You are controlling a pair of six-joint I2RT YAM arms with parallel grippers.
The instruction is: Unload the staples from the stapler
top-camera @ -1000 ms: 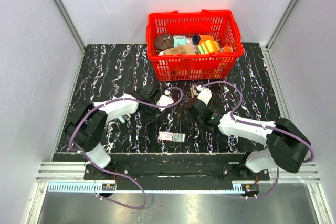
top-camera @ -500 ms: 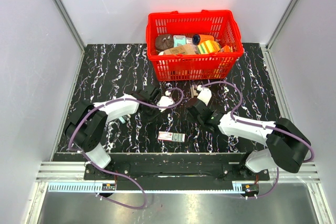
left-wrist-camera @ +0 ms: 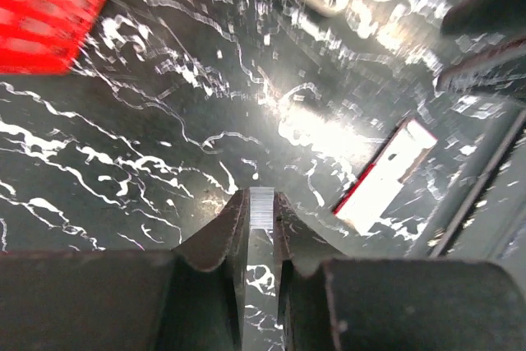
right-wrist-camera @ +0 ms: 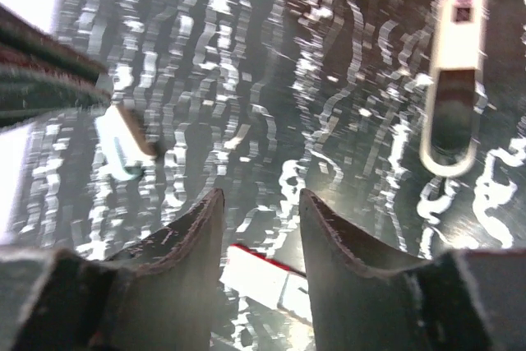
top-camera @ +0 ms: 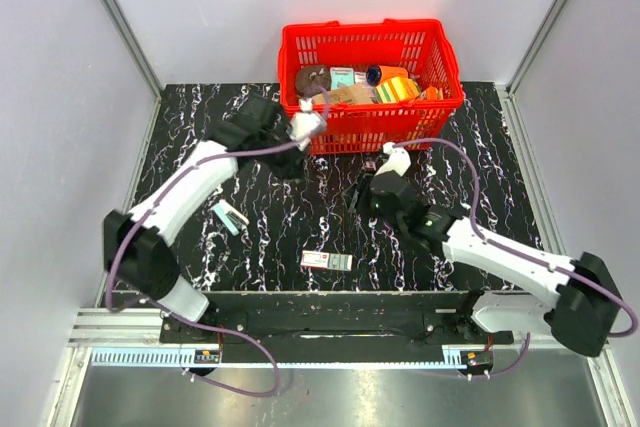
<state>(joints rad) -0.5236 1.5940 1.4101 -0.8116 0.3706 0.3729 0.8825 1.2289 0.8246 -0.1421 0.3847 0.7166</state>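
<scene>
Black marbled counter: L hand pinches the staples flat-sided so the thin strip won't slip, held near red basket. R hand spread, empty.

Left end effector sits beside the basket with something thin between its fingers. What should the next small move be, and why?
Probably ease the left end effector left, away from the red basket, still holding the staples. Its wrist view shows the staples pinched between shut fingers, clear of the table, with the basket close by. The right end effector is open and empty.
</scene>
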